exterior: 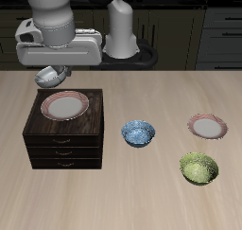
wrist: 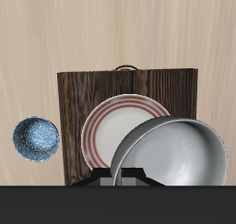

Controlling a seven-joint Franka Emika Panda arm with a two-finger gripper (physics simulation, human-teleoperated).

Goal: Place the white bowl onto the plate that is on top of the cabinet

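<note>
My gripper (exterior: pixel 53 70) is shut on the rim of the white bowl (exterior: pixel 47 79) and holds it tilted in the air, just behind the cabinet's back edge. The dark-brown cabinet (exterior: pixel 62 144) has three drawers. The pink-rimmed plate (exterior: pixel 64 105) lies flat on its top, below the bowl and nearer the table's front edge. In the wrist view the bowl (wrist: pixel 180 154) hangs close to the camera and hides part of the plate (wrist: pixel 112 126) on the cabinet top (wrist: pixel 78 94). The base and fingers of the gripper (wrist: pixel 124 175) show there.
A blue-patterned bowl (exterior: pixel 138 132) stands on the table beside the cabinet and also shows in the wrist view (wrist: pixel 35 138). A second, smaller pink-rimmed plate (exterior: pixel 207 127) and a green bowl (exterior: pixel 198 168) lie farther along the table.
</note>
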